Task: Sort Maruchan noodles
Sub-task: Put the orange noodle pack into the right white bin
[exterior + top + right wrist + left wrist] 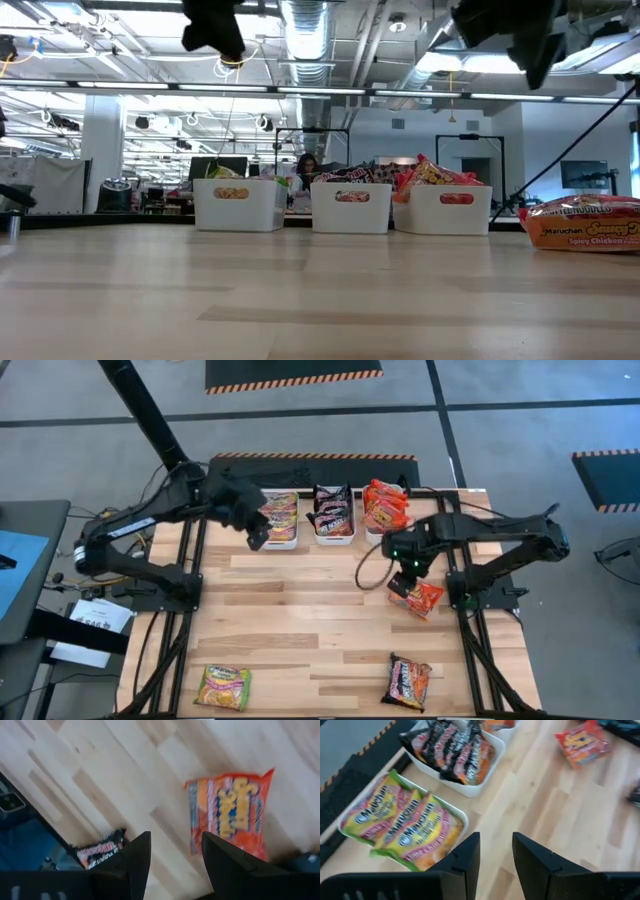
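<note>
High view. We see the left gripper hanging over the near edge of the left bin, which holds green-yellow packets. The middle bin holds dark packets; the right bin holds red-orange packets. The right gripper hangs well above a loose red-orange packet on the table. A green-yellow packet and a dark packet lie near the front edge, well apart from both sets of jaws.

Low view. We see the three white bins in a row at the table's far side, and the loose red-orange packet lying flat at the right; both grippers hang above the tabletop, touching nothing.

Left wrist view. We see the left gripper's fingers parted with nothing between them. Just ahead of the jaws lie the green-yellow packets in their bin; the dark packets lie farther ahead, and the loose red-orange packet is well off to one side.

Right wrist view. We see the right gripper's fingers spread and empty. The loose red-orange packet lies on the wood just beyond one finger, not between the jaws; the dark packet shows beside the other finger.
</note>
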Available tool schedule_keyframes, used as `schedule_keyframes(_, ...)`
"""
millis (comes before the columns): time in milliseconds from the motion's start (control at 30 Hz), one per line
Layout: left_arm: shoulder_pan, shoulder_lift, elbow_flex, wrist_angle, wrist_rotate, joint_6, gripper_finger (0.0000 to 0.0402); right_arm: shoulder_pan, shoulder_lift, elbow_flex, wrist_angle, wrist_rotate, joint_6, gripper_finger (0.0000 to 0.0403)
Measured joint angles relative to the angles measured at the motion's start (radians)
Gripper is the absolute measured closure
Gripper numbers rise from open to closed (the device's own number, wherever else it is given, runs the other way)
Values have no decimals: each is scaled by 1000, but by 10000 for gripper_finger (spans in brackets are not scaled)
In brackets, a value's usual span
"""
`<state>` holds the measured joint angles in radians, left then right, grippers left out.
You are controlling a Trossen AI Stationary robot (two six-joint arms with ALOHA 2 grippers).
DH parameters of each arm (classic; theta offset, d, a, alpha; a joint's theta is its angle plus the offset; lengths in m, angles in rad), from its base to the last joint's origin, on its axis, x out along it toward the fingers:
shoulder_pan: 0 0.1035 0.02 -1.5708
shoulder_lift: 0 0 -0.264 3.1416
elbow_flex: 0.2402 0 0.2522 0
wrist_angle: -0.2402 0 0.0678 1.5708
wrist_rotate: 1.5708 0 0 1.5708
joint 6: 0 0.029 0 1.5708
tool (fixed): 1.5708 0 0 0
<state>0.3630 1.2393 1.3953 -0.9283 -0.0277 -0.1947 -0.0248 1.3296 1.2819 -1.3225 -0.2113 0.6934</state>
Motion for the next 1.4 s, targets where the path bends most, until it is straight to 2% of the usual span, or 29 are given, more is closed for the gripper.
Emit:
schedule_keyframes(267, -180, -112, -95, 11, -46, -118, 301, 180, 0, 0, -127, 121, 207, 201)
schedule_keyframes(467, -301, -135, -132, 14, -85, -171, 301, 273, 0, -4, -188, 135, 329, 176)
schedule_keyframes(733, -442, -135, -133, 82, -115, -169, 301, 308, -5, -177, -178, 131, 328, 157)
schedule_keyframes(1000, -514, -135, -133, 91, -170, -193, 301, 241, -82, -361, 14, 107, 246, 156)
schedule_keyframes(1400, -515, -134, -133, 90, -197, -195, 301, -28, -230, -506, 95, 113, 58, 156)
